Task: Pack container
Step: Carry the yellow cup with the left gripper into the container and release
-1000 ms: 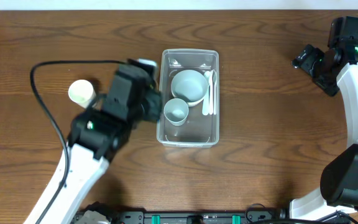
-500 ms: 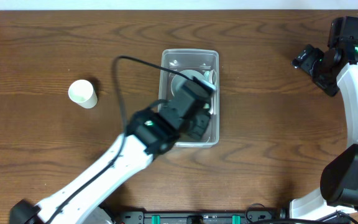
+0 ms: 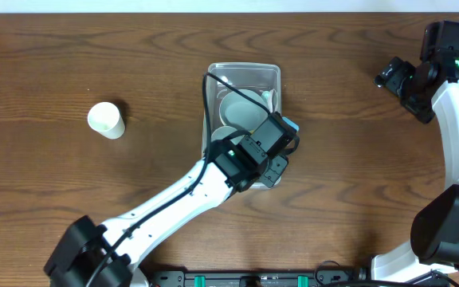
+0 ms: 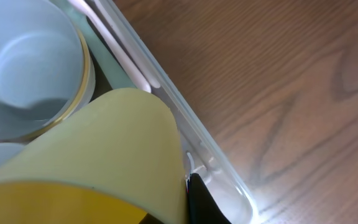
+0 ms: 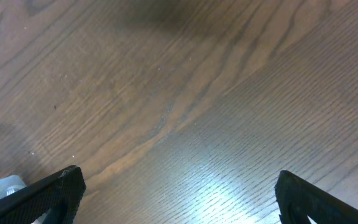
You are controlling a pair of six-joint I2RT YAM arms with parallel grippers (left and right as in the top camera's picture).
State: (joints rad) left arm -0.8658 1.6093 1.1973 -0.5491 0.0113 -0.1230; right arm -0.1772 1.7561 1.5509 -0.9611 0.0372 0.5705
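Observation:
The clear plastic container (image 3: 245,67) stands at mid table. It holds a pale blue bowl (image 3: 237,108), a small pale blue cup (image 3: 223,134) and a white spoon (image 3: 268,96). My left gripper (image 3: 272,163) is over the container's near right corner. In the left wrist view a pale yellow cup-like object (image 4: 104,149) is at the jaws, with a black finger (image 4: 196,200) against its side, above the container's rim (image 4: 191,130), the bowl (image 4: 30,62) and the spoon (image 4: 117,50). My right gripper (image 3: 393,76) is open and empty over bare wood (image 5: 179,124) at the far right.
A white cup (image 3: 106,119) lies on the table to the left of the container. The left arm's black cable loops over the container. The right arm's base stands at the near edge, right of centre.
My left arm has swung from the container's left side across it to its near right corner. The right arm and the white cup have not moved.

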